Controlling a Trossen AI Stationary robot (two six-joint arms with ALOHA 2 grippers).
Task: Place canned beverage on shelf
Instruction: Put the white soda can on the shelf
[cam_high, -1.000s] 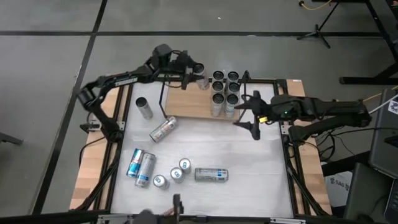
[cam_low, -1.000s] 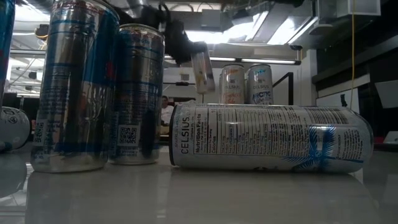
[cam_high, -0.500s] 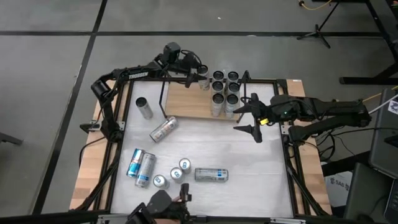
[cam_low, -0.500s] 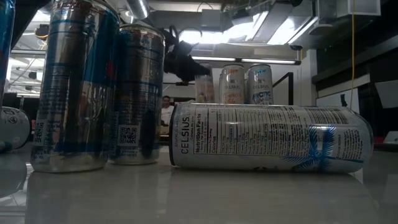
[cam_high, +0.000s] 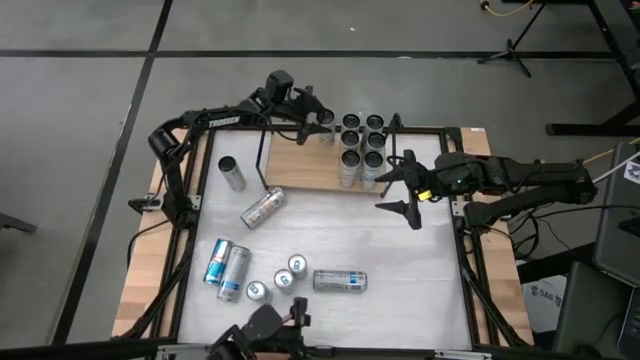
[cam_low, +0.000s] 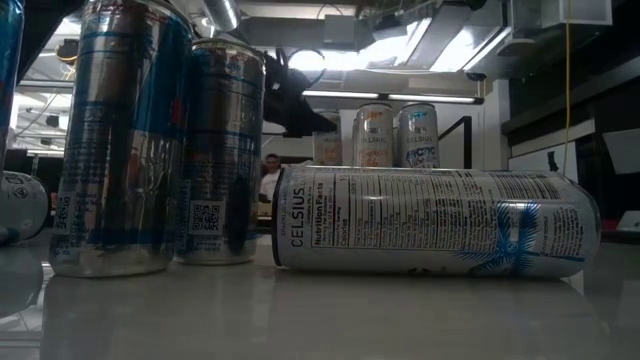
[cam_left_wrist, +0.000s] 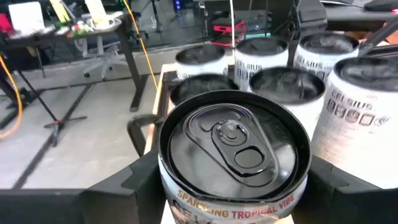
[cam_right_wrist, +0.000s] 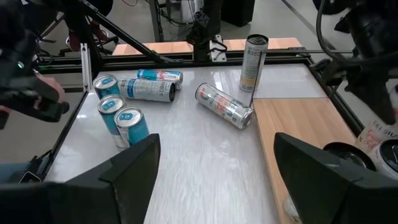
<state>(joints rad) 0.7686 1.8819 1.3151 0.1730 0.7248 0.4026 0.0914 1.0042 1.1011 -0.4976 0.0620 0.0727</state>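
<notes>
My left gripper (cam_high: 318, 122) is shut on an upright silver can (cam_left_wrist: 233, 146) over the far edge of the shelf (cam_high: 300, 170), a wooden board in a black rod frame. The can stands just left of several upright cans (cam_high: 362, 140) on the shelf's far right end. In the low view the can (cam_low: 325, 148) shows below the dark gripper, its bottom hidden behind a lying can. My right gripper (cam_high: 403, 186) is open and empty over the table by the shelf's right end. My left gripper pinches the can's upper side wall (cam_left_wrist: 166, 177) between its two fingers (cam_left_wrist: 121, 186), one on each side just below the rim. The fingers come roughly level from the table's left. The can is upright; whether its bottom rests on the shelf, I cannot tell.
Loose cans are on the white table: one upright (cam_high: 231, 173), one lying (cam_high: 263, 208), two lying side by side (cam_high: 225, 265), three small upright ones (cam_high: 278, 280) and a lying one (cam_high: 340, 280). A person's hand (cam_right_wrist: 37, 93) is at the near edge.
My left gripper has moved toward the cluster of cans and gone down with its can. The can, tilted a second ago, now stands upright and lower, beside the cluster. The right arm has kept still.
</notes>
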